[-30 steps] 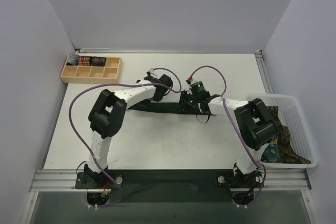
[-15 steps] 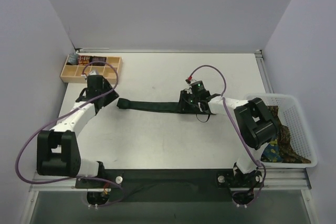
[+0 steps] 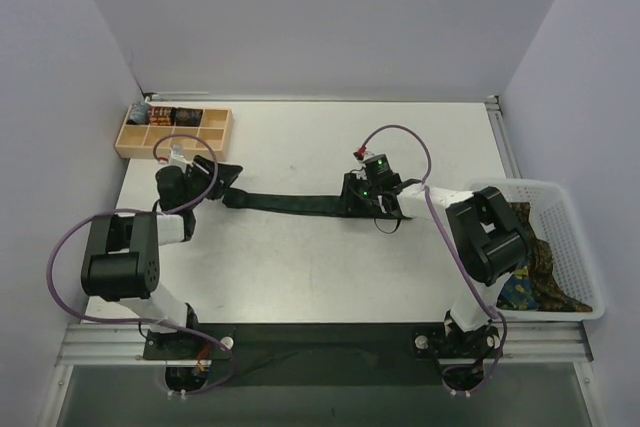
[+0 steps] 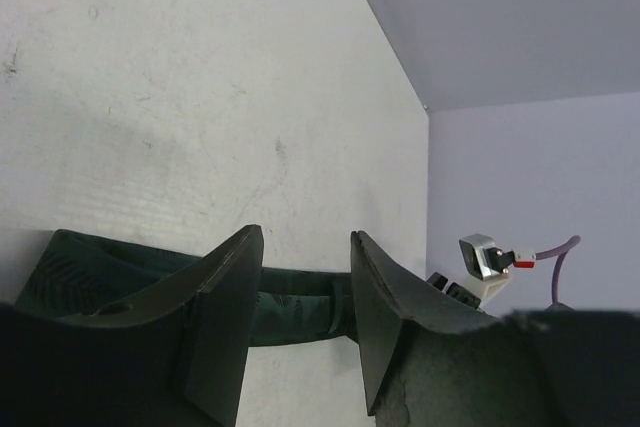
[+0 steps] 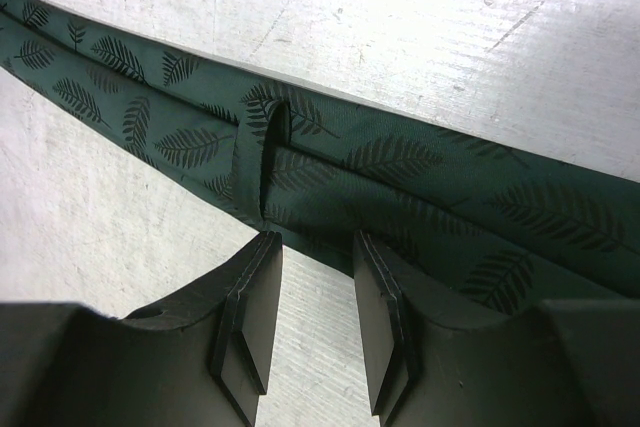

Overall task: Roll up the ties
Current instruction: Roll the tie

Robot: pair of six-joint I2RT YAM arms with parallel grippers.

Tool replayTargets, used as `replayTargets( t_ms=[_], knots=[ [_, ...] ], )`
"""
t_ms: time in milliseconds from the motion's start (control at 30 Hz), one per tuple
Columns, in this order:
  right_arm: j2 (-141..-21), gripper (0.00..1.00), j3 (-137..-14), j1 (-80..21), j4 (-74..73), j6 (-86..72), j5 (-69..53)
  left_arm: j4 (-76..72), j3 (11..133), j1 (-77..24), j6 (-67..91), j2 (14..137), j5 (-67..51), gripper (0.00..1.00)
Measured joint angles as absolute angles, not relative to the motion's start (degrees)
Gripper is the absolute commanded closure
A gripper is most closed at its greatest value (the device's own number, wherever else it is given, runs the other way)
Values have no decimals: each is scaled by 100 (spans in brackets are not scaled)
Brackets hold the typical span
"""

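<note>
A dark green tie [image 3: 295, 203] with a faint leaf pattern lies stretched flat across the middle of the table. My left gripper [image 3: 226, 180] is open at the tie's left end, well clear of the table. In the left wrist view its jaws [image 4: 305, 239] stand apart with the tie [image 4: 300, 302] running behind them. My right gripper [image 3: 354, 199] is open at the tie's right part. In the right wrist view its fingertips [image 5: 318, 243] stand apart at the near edge of the tie [image 5: 340, 162], holding nothing. Brown patterned [image 3: 548, 257] and blue-yellow [image 3: 518, 293] ties lie in the basket.
A white plastic basket [image 3: 560, 190] stands at the right table edge. A wooden compartment tray [image 3: 172, 139] with a few rolled items in its back row sits at the back left. Purple cables loop over both arms. Walls close in left, back and right.
My left arm swung far left, its gripper turning but staying near the tie's left end. The tie's left end lies a little further left. The right arm has not moved.
</note>
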State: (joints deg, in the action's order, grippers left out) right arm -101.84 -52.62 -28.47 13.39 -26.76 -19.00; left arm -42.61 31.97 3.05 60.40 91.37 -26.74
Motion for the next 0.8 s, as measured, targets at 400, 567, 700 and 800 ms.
replayTargets(
  t_ms=[400,567,700,800],
  knots=[
    [-10191,65,-5264,-2786,1326,-2670,-2003,-6899,2510,305,7266,10768,-2768,50],
    [-10202,65,-5269,-2773,1326,-2672,-2047,-7529,2497,307,7618,11513,-2707,50],
    [-10202,65,-5269,-2770,1323,-2670,-2047,-7988,2421,305,7738,11714,-2635,50],
    [-10202,65,-5271,-2770,1323,-2670,-2047,-8162,2401,305,7806,11793,-2617,49]
  ],
)
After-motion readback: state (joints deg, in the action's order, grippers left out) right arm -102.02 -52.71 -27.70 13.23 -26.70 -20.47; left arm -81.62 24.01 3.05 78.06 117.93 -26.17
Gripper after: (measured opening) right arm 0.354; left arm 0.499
